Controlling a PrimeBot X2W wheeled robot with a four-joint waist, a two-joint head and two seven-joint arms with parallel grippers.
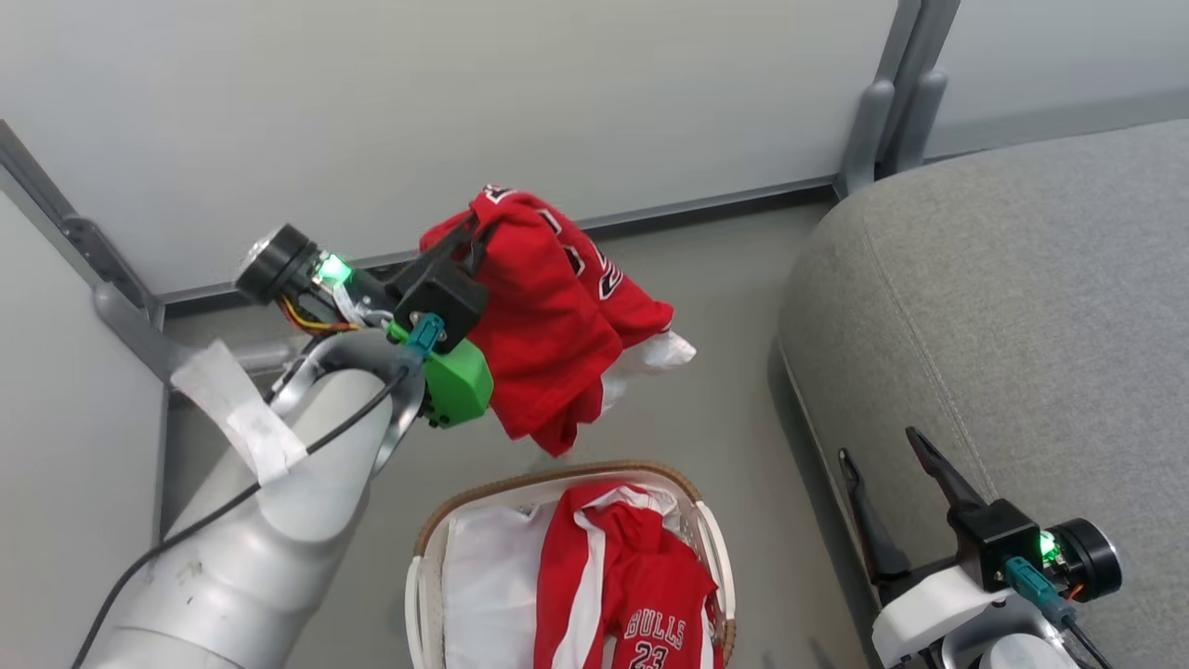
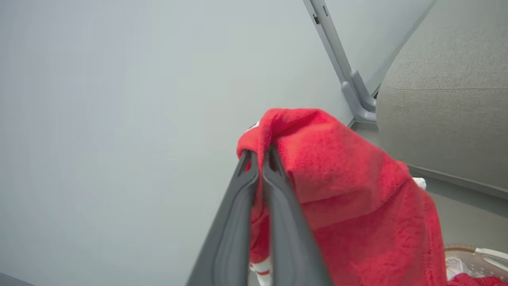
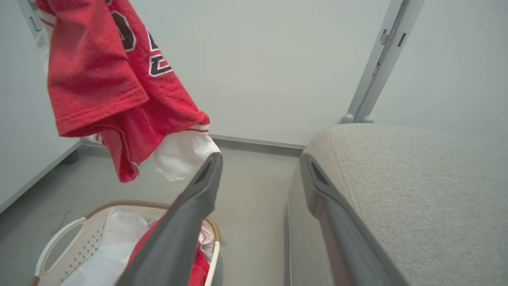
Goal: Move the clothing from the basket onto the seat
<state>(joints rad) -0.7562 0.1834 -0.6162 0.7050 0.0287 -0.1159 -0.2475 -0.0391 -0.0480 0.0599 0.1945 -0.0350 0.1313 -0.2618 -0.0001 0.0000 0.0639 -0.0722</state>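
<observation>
Your left gripper [image 2: 260, 159] is pinched tight on a crumpled red knit garment [image 1: 548, 316], hanging in the air above the oval perforated basket [image 1: 411, 595]. A striped jersey [image 1: 641, 595] lies inside. Your right gripper [image 1: 878, 444], fingers apart, sits beside the rounded grey fabric seat [image 1: 1022, 297].

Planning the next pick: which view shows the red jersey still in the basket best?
The head view: the jersey lies open in the basket, its BULLS 23 print readable. The right wrist view has it mostly behind a finger of the right pincer; the left wrist view catches a red sliver at its bottom corner.
</observation>
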